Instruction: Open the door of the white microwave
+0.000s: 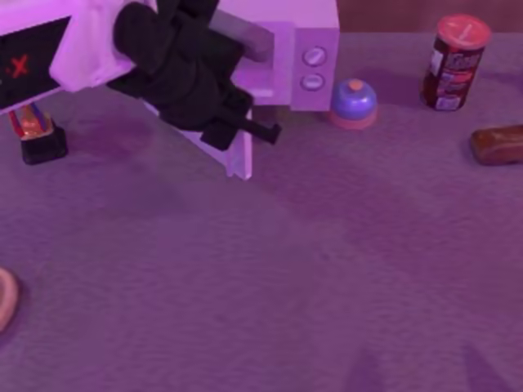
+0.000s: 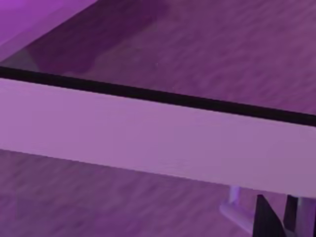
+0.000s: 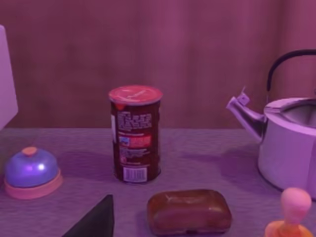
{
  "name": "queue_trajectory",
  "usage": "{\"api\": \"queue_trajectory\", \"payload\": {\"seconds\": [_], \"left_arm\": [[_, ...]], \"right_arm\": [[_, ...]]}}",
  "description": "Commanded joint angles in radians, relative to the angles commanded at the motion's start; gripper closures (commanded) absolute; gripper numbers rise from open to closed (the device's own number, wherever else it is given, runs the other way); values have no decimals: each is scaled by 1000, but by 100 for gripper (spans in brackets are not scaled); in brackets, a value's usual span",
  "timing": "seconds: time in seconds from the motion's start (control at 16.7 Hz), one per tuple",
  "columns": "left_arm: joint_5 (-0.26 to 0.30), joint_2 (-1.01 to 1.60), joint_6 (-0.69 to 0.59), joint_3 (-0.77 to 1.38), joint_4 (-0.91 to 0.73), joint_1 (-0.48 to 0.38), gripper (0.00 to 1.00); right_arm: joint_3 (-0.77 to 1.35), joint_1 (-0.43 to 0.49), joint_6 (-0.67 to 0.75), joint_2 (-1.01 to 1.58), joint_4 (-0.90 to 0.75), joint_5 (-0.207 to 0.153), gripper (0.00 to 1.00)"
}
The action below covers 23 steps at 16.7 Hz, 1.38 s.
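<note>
Swinging out from the white microwave (image 1: 315, 49), the door (image 1: 239, 155) sits ajar w/ left gripper (image 1: 253, 129) at its edge, finger state unclear.

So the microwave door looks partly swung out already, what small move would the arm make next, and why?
Probably a little more of the same pull: the left gripper sits at the free edge of the door, which stands swung out from the white microwave but looks short of fully open. Sweeping it further outward on its arc should widen the opening. The right arm is parked out of the top view.

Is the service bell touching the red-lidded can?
Apart. The top view shows bare table between the bell and the can; the right wrist view shows the same gap.
</note>
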Motion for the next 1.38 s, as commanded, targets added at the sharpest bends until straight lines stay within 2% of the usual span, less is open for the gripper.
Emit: {"api": "queue_trajectory", "payload": {"seconds": [0.24, 0.6, 1.38], "left_arm": [[14, -4, 11, -9, -1, 1, 100], [81, -56, 141, -64, -2, 51, 100], [84, -57, 147, -68, -3, 53, 100]], "right_arm": [[0, 0, 0, 0, 0, 0, 0], [0, 0, 0, 0, 0, 0, 0], [0, 0, 0, 0, 0, 0, 0]]}}
